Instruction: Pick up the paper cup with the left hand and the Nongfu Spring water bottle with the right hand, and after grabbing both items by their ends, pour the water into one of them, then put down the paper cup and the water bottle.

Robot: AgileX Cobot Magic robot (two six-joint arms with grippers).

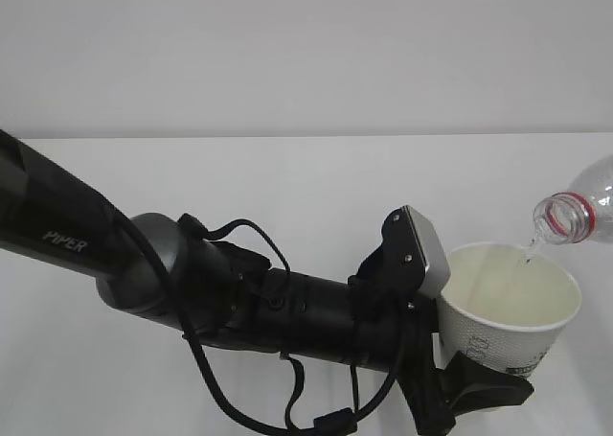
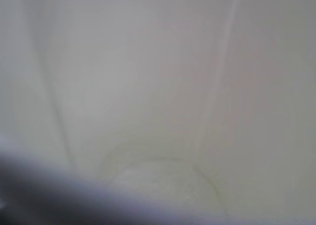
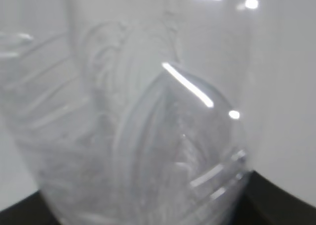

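White tapered paper cup (image 1: 512,307) sits upright, clamped low on its wall by the black left gripper (image 1: 469,383), so its mouth stays level. Above the cup's right rim, the clear ribbed plastic bottle (image 1: 578,209) tilts neck-down, trickling water (image 1: 530,254) inside. The right gripper's fingers flank the bottle, which fills its wrist view, presumably gripped.

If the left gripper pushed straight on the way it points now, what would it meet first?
Probably nothing new: the left gripper already grips the cup, which fills its line. It points rightward, and beyond the cup only bare table shows up to the frame edge. The bottle hangs higher, apparently above that line, though depth is unclear.
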